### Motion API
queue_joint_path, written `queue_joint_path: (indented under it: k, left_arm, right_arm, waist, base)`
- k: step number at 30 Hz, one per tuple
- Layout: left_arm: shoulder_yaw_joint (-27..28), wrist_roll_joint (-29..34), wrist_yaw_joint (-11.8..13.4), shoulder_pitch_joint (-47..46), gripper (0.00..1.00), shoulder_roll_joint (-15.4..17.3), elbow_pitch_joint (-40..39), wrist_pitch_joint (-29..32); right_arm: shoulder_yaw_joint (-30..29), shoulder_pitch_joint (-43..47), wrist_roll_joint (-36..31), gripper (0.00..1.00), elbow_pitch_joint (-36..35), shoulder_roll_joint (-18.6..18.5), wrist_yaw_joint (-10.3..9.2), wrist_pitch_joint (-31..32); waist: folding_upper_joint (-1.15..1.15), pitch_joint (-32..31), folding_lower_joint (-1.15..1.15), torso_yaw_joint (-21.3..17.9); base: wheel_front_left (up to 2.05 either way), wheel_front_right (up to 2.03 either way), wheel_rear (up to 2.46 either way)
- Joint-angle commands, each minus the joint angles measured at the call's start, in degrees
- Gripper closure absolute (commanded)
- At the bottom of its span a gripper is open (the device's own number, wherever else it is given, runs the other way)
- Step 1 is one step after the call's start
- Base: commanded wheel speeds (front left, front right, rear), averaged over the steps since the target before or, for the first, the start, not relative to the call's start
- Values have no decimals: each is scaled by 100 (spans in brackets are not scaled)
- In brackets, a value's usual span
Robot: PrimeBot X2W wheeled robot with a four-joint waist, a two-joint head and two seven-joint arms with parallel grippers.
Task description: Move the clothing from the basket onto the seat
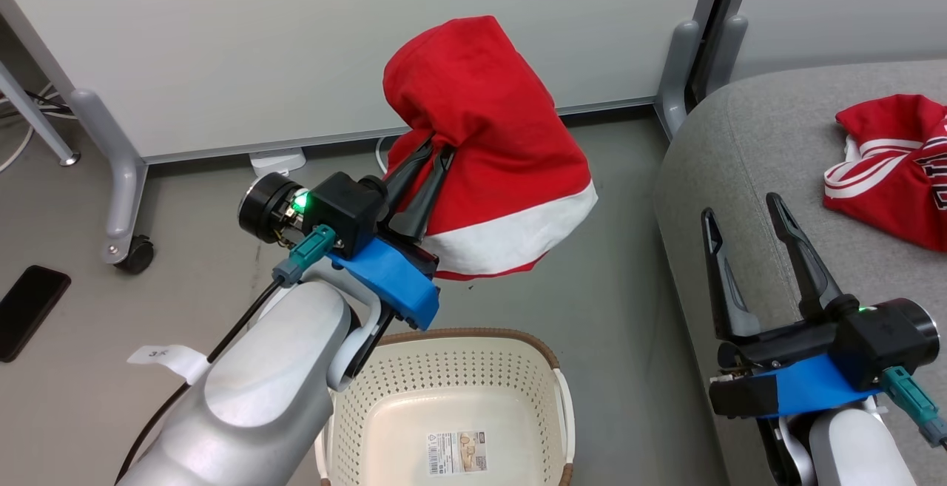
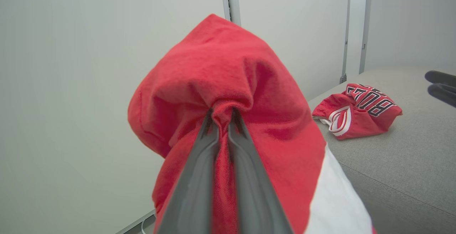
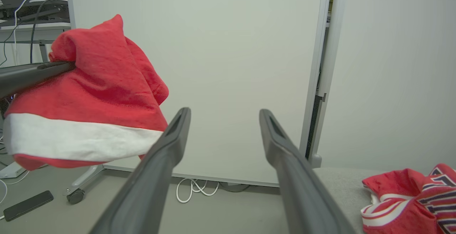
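Observation:
My left gripper is shut on the plain red garment with a white panel, holding it in the air above the floor, beyond the basket. In the left wrist view the cloth bunches over both fingers. The cream basket stands on the floor below, with just its label sticker on the bottom. The red jersey with letters and stripes lies on the grey seat at the right. My right gripper is open over the seat's near edge, holding nothing.
A white partition on castor feet stands behind. A black phone lies on the floor at the left. White cables trail at the partition's base.

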Motion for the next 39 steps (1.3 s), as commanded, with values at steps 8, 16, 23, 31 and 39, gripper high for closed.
queue_joint_path:
  k: [8,16,23,31,39]
  left_arm:
    - [-55,-21,132,142,100,136,-433,166]
    - [-115,14,163,54,100,114,-631,216]
    - [-250,61,118,-54,100,-18,-685,209]
    - [-479,143,42,-138,100,-199,-705,190]
    - [-740,253,-36,-149,100,-257,-755,219]
  right_arm:
    - [-61,-30,13,0,-49,21,3,-24]
    - [441,-595,183,0,-25,-403,3,-24]
    - [1249,-1267,360,0,286,-952,2,-24]
    - [2280,-1898,808,0,968,-1662,2,-24]
    - [3343,-2367,1702,0,1368,-2191,2,-24]
  waist:
    - [-1,11,1,62]
    - [-1,87,1,116]
    - [-1,141,1,266]
    - [-1,142,1,452]
    - [-1,133,1,547]
  base:
    - [0,0,0]
    - [0,0,0]
    - [0,0,0]
    - [0,0,0]
    - [0,0,0]
